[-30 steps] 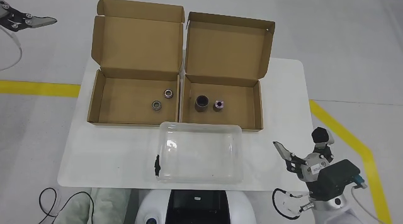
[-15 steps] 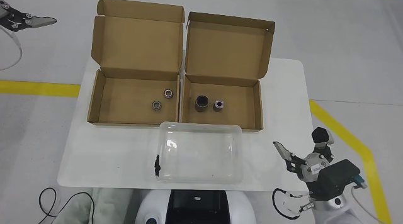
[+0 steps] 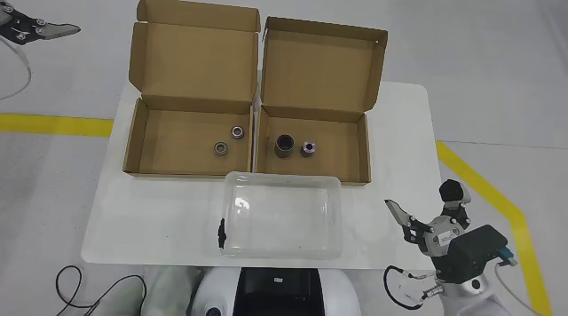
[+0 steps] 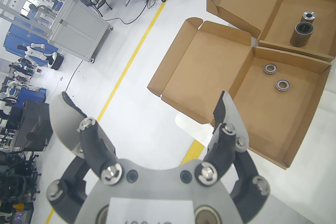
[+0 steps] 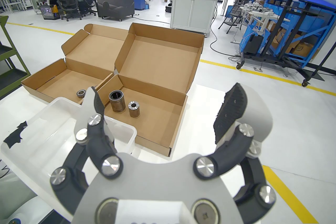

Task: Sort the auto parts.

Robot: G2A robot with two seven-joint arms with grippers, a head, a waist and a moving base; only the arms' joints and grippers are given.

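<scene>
Bearings lie in left box, sleeves in right box; sorting looks done. Left gripper and right gripper gape wide, empty.

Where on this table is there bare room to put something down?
Two bare patches of table: the strip right of the right box, and the front corner left of the clear bin. Crowded in the middle: the bin sits close against that box and the left box.
</scene>
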